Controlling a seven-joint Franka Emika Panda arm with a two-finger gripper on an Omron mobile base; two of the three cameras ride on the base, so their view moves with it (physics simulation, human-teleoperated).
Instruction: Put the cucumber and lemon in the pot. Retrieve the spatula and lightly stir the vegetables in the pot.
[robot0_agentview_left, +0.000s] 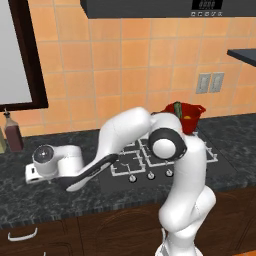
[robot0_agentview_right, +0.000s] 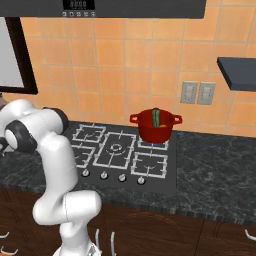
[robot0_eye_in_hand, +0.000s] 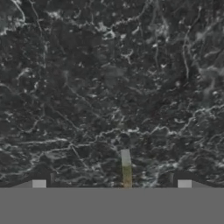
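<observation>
The red pot (robot0_agentview_left: 191, 120) stands on the back right burner, with the dark green cucumber (robot0_agentview_left: 176, 109) leaning up out of it and the yellow lemon (robot0_agentview_left: 186, 118) beside it inside. From the other side the pot (robot0_agentview_right: 156, 129) and cucumber (robot0_agentview_right: 156, 117) show again. My arm reaches far left and low over the dark counter. My gripper (robot0_agentview_left: 34, 173) hangs there, open. In the hand view the gripper (robot0_eye_in_hand: 111, 183) straddles a thin tan stick with a pale end, the spatula (robot0_eye_in_hand: 126, 168) handle, lying on the marble. Its blade is hidden.
The stove (robot0_agentview_right: 117, 150) with its knobs along the front fills the counter's middle. A dark bottle (robot0_agentview_left: 13, 134) stands at the far left by the wall, close behind my hand. Wall outlets (robot0_agentview_right: 197, 93) and a dark shelf (robot0_agentview_right: 237, 72) are at the right.
</observation>
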